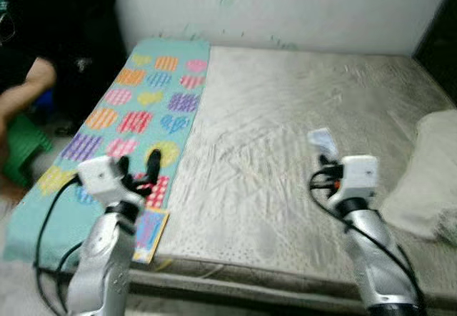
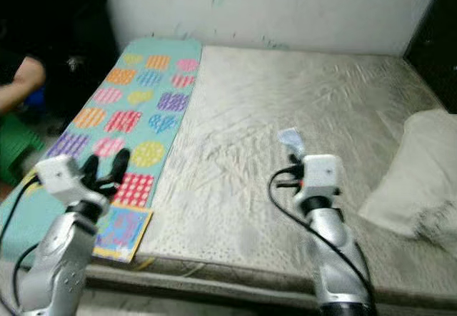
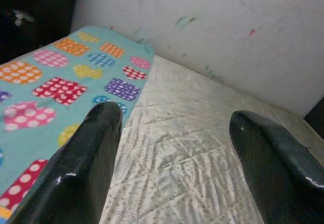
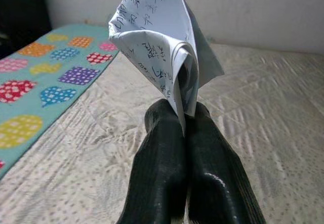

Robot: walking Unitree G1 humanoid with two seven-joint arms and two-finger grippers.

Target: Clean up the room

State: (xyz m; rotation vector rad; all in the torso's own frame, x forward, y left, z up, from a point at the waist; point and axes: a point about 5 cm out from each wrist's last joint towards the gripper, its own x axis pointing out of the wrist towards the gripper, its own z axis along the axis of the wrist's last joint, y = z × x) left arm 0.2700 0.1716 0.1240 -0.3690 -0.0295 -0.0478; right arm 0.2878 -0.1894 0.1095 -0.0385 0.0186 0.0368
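Silver arms, black cables, glossy black fingers.

This is a bedroom in a plain, lived-in home. A wide bed takes up most of the space, its bare mattress covered in pale, quilted, wrinkled fabric and pushed up against the wall at its far edge. That wall is whitish and marked with scuffs and small streaks of colour. Along the bed's left edge lies a turquoise mat printed with bright dotted hearts and patches. A rumpled pale pillow sits at the right edge. Beside the bed's left edge a person's arm shows above a green stool, in front of a dark corner.
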